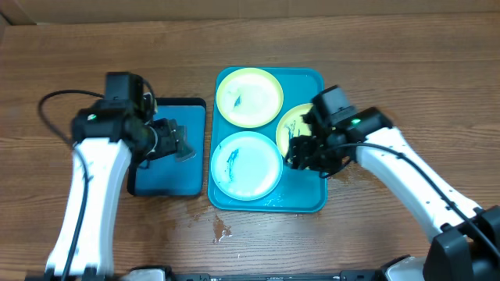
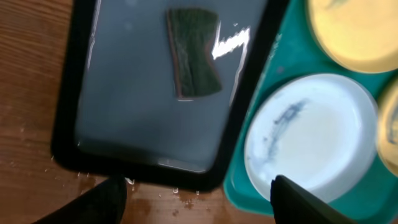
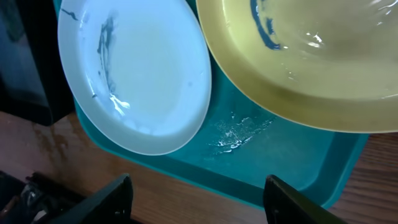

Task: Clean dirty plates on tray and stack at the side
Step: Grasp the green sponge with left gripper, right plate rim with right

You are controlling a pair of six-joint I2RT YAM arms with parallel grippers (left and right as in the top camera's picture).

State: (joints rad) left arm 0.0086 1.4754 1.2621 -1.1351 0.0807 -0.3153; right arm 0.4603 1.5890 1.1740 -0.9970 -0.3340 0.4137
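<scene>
Three plates lie on the turquoise tray [image 1: 303, 195]: a lime-yellow plate [image 1: 249, 97] at the back, a pale blue plate [image 1: 245, 165] with dark smears at the front, and a second lime-yellow plate [image 1: 291, 125] partly hidden under my right arm. My right gripper [image 1: 307, 154] hangs open over the tray's front right. In the right wrist view its fingers [image 3: 106, 202] straddle the tray rim [image 3: 249, 180], below the blue plate [image 3: 134, 74] and the smeared yellow plate [image 3: 311, 56]. My left gripper [image 1: 180, 143] hovers open over the small tray, holding nothing.
A black-rimmed blue tray [image 1: 168, 183] sits left of the turquoise one, with a dark sponge [image 2: 194, 53] lying in shallow water. Water drops [image 1: 223, 229] spot the brown wood table in front of the trays. A black cable [image 1: 47, 109] loops at the far left.
</scene>
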